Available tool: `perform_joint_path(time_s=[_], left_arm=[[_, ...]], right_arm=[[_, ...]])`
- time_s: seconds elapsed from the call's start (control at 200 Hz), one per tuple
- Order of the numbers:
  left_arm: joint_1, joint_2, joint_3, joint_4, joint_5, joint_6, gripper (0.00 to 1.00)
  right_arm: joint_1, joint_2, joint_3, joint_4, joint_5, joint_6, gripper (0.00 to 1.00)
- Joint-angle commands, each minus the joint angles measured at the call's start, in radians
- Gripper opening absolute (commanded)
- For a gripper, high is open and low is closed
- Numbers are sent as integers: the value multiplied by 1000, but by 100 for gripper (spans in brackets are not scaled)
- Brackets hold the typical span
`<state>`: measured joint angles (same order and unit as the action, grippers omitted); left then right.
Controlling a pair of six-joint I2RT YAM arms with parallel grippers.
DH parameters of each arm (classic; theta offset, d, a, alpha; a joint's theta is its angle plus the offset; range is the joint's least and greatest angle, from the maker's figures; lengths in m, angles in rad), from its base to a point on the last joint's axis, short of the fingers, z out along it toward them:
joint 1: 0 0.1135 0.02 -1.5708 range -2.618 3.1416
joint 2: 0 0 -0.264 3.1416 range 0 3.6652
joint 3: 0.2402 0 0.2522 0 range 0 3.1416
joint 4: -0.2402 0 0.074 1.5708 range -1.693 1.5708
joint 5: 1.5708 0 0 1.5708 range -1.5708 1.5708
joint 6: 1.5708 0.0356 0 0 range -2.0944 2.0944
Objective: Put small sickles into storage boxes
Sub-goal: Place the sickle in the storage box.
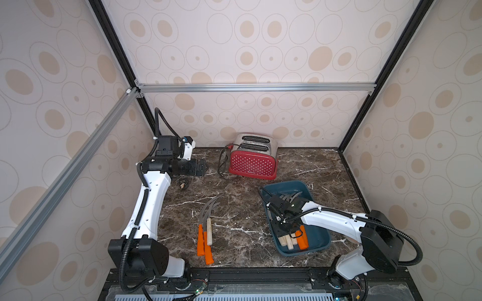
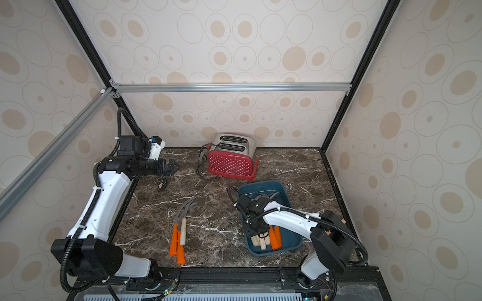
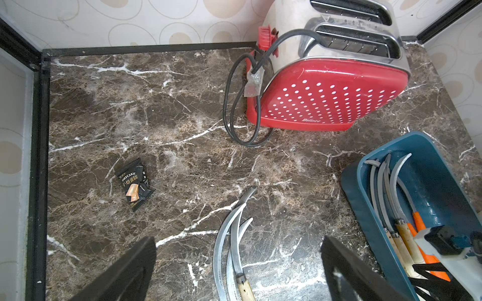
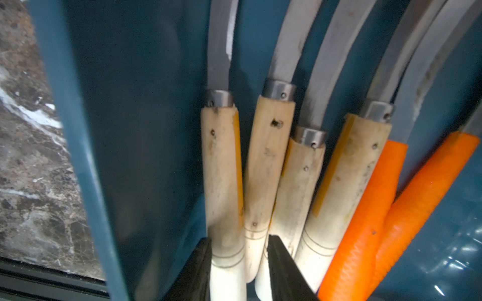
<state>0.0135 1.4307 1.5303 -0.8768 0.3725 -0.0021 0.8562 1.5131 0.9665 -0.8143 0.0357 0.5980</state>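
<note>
- Three small sickles, table's near edge, left of centre: not yet stored.
- Storage box, near-right corner: six sickles inside.
- My right gripper: jaws slightly parted astride the pale handle nearest the box wall, not clamping. Lifting askew could drag it out.
- That gap shows only in the right wrist view; the top views show the stragglers.
- My left gripper, far-left: spread wide, empty.

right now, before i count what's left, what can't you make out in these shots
- Top views: the right arm covers the middle of the tray, hiding how many sickles lie inside.
- Right wrist view: the fingers flank a pale handle; the edge cuts them off, grip unclear.
- Left wrist view: the loose sickles lose their handles past the edge.
- Top views: the packet is too small to read.
</note>
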Motion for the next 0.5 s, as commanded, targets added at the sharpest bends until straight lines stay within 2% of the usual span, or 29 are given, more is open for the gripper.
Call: perform_joint_path(time_s=[0.0,0.24,0.496], left_arm=[[-7,5,39,-13,-2,23,99],[-8,4,45,-13,-4,8,99],[-8,-5,76,-24,-57,-4,99]], right_arm=[[-6,-65,33,-64,73,-2,39],[-6,-224,74,31,205,-48,43],[-6,-253,101,270,157,-93,46]])
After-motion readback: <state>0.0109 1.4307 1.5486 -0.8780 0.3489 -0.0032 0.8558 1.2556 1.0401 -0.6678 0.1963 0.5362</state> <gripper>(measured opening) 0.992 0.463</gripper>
